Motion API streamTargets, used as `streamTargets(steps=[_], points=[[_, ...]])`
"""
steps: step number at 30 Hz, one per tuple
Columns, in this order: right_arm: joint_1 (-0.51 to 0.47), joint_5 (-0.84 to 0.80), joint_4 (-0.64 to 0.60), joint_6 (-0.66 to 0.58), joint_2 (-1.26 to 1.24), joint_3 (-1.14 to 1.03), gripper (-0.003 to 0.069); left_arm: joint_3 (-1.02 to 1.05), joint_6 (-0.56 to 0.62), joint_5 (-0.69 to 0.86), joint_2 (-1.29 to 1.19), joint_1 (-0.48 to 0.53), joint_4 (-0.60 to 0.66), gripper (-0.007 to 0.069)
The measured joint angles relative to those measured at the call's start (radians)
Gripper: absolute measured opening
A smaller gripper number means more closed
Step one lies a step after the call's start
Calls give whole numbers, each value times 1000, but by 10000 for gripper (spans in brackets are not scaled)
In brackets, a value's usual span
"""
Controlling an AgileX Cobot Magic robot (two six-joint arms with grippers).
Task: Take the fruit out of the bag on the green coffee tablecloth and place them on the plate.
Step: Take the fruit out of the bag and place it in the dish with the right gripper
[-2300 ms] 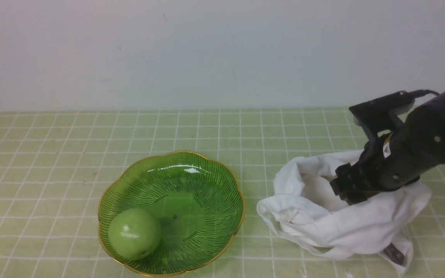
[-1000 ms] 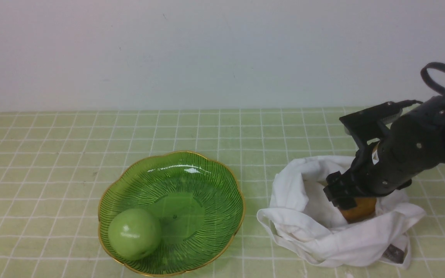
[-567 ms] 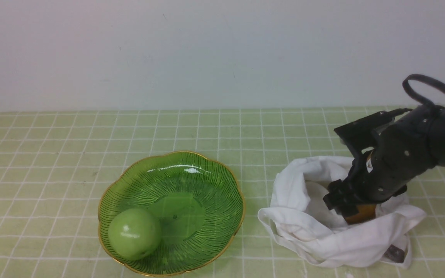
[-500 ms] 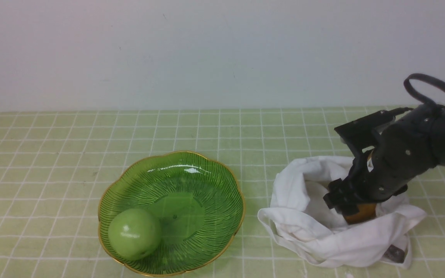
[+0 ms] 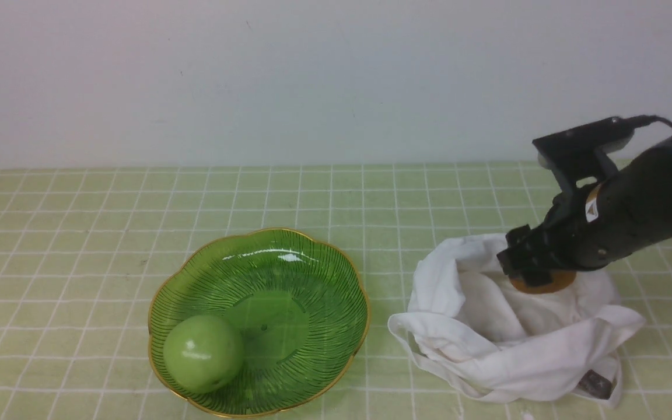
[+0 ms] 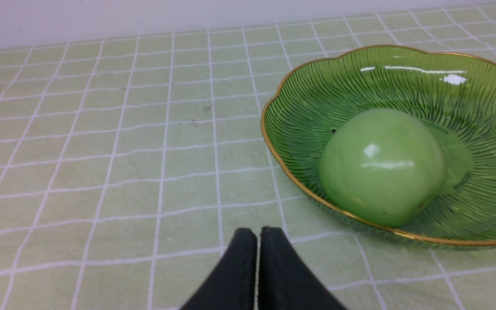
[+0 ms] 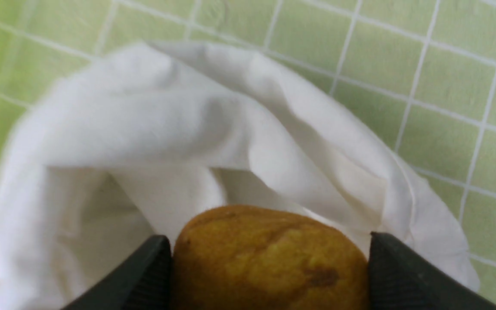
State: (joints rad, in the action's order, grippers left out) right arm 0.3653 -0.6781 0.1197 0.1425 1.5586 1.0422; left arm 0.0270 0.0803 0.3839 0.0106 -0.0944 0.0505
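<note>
The left gripper [image 6: 257,234] is over the green coffee tablecloth [image 5: 79,233], near the plate [image 5: 289,274], with its two fingers pressed together and nothing between them. Where it is, I judge it to be no danger.

The delicate part is the way to the plate. The green apple [image 5: 203,353] sits in the near-left part of it. If the fruit is let go too close to the apple, or from too high, it may knock the apple or roll out over the low edge.

Further right, the bag [image 5: 487,361] is soft and its folds stand near the load. A fold could catch on a finger and be dragged along.

The right gripper [image 5: 539,272] pinches the fruit [image 7: 269,258] between its widely spread fingers [image 7: 149,280], over the mouth of the bag and close to its far edge. The fruit is rounded with matte skin, so a weak squeeze may let it slip back inside.

The plate holds only the apple. In the bag I see only white folds; whether something more lies deeper, I cannot tell
</note>
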Motion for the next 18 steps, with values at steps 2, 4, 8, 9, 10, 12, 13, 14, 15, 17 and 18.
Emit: streamTargets(steps=[2, 4, 8, 9, 10, 12, 13, 14, 15, 17, 18], points=[[6, 19, -35, -15, -27, 0, 520, 0, 0, 0, 0, 0, 0, -8], [45, 82, -120, -76, -79, 0, 520, 0, 0, 0, 0, 0, 0, -8], [177, 173, -286, -230, -77, 34, 520, 0, 0, 0, 0, 0, 0, -8], [212, 184, -322, -266, -56, 54, 520, 0, 0, 0, 0, 0, 0, -8], [219, 186, -328, -272, -50, 58, 520, 0, 0, 0, 0, 0, 0, -8], [289, 203, -393, -326, 32, 121, 520, 0, 0, 0, 0, 0, 0, -8], [315, 205, -411, -337, 84, 157, 520, 0, 0, 0, 0, 0, 0, -8], [328, 205, -418, -342, 129, 188, 520, 0, 0, 0, 0, 0, 0, -8], [342, 201, -424, -345, 167, 213, 520, 0, 0, 0, 0, 0, 0, -8], [358, 182, -434, -348, 243, 274, 520, 0, 0, 0, 0, 0, 0, -8], [366, 162, -438, -350, 289, 309, 520, 0, 0, 0, 0, 0, 0, -8]])
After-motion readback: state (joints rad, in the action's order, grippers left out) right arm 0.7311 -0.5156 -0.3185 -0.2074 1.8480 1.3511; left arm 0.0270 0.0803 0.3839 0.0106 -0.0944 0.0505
